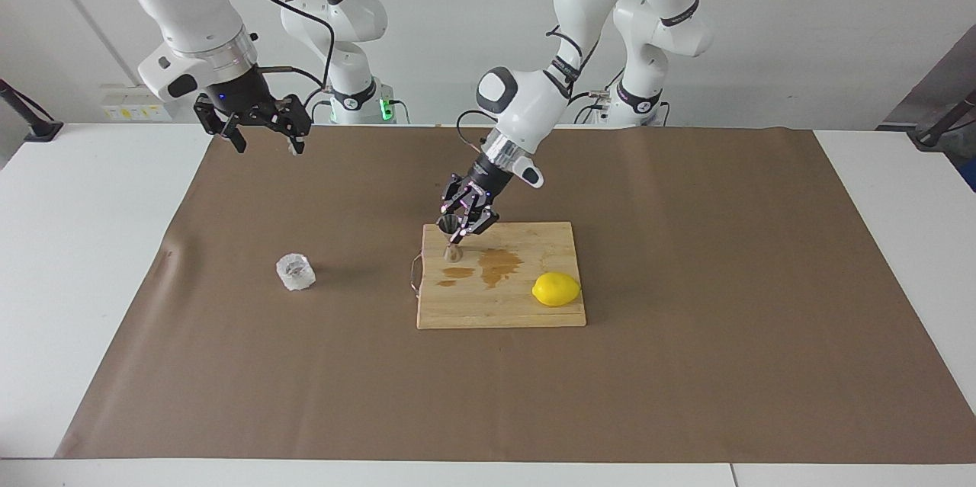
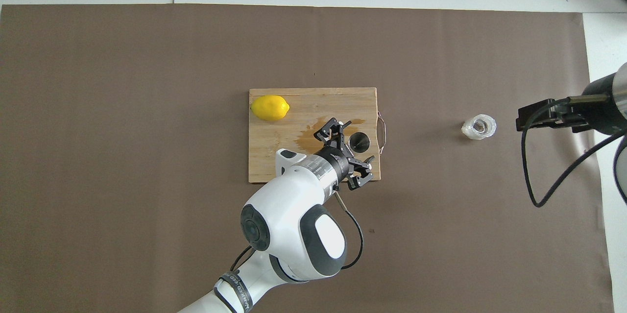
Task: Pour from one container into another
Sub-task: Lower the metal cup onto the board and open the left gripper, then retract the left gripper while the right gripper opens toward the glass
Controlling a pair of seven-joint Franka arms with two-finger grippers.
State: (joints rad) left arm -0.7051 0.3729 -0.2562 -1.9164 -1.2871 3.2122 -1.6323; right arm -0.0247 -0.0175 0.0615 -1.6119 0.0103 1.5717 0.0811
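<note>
The silver jigger (image 1: 451, 237) stands upright on the wooden cutting board (image 1: 534, 312), at the board's corner nearest the robots toward the right arm's end. My left gripper (image 1: 460, 223) is open, and its fingers flank the jigger's upper cone (image 2: 359, 142) without gripping it. The clear faceted glass (image 1: 295, 271) sits alone on the brown mat toward the right arm's end, also seen from overhead (image 2: 478, 127). My right gripper (image 1: 268, 144) waits open and empty, high over the mat's edge near its base.
A yellow lemon (image 1: 556, 289) lies on the board's corner toward the left arm's end. Brown liquid (image 1: 499, 264) is spilled on the board beside the jigger. A wire loop handle (image 2: 382, 132) sticks out from the board toward the glass. Brown paper (image 1: 686, 380) covers the table.
</note>
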